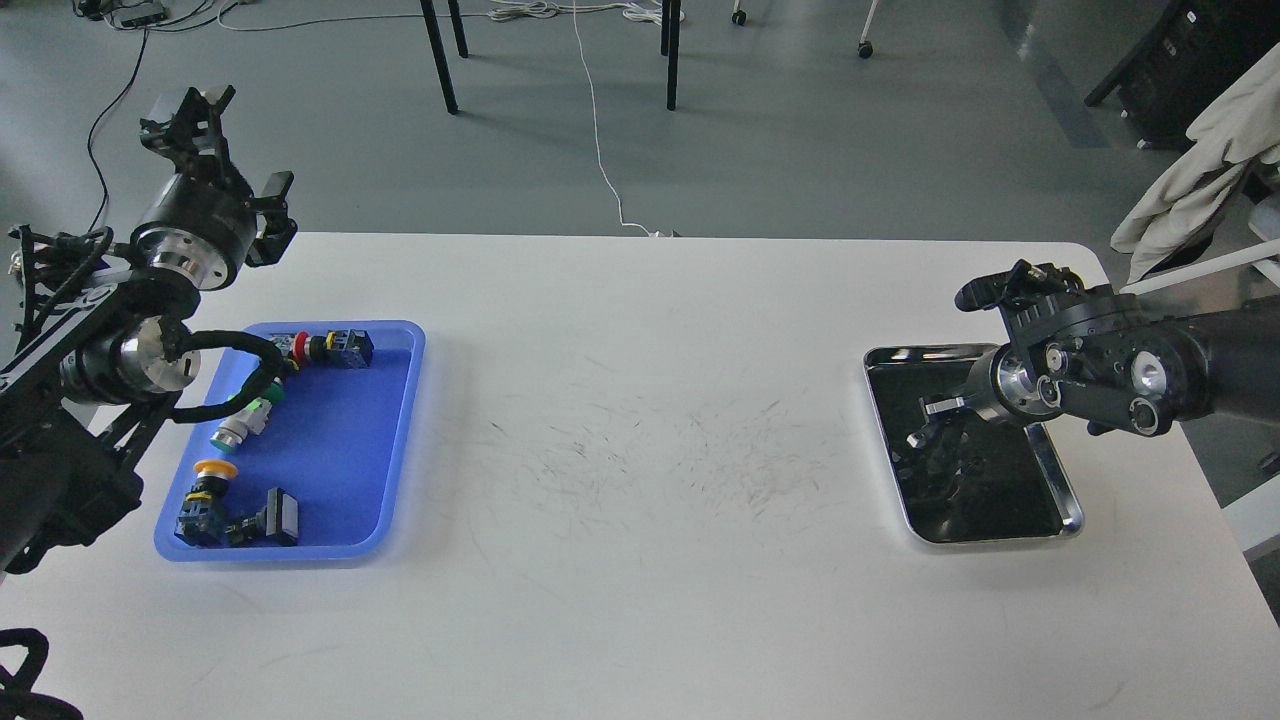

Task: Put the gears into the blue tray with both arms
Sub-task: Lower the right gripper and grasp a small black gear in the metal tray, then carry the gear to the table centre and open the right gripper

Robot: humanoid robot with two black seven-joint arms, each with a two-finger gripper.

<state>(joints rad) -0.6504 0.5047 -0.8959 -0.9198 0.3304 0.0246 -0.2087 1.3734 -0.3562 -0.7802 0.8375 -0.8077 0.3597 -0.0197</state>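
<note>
Two trays are sitting well apart on the white table [640, 620], and I am working only my right arm now. My right gripper [925, 425] is reaching down into the steel tray [1070, 500] on the right side, wrist bent so the fingers are pointing toward the dark bottom, where I judge the gears to be lying. I cannot make any gear out against that black, reflective floor, so I am only guessing at their place. Whether the right fingers are closed on anything I cannot tell; they are showing small and dark. My left gripper [215, 150] is hanging raised beyond the far left corner of the table, its claws spread apart and holding nothing, seemingly parked high to keep the blue tray [395, 440] free for a drop. That tray is lying near the left edge, holding several push-button switches [240, 425] with red, green and yellow caps along its left half, leaving its right half bare for gears.
</note>
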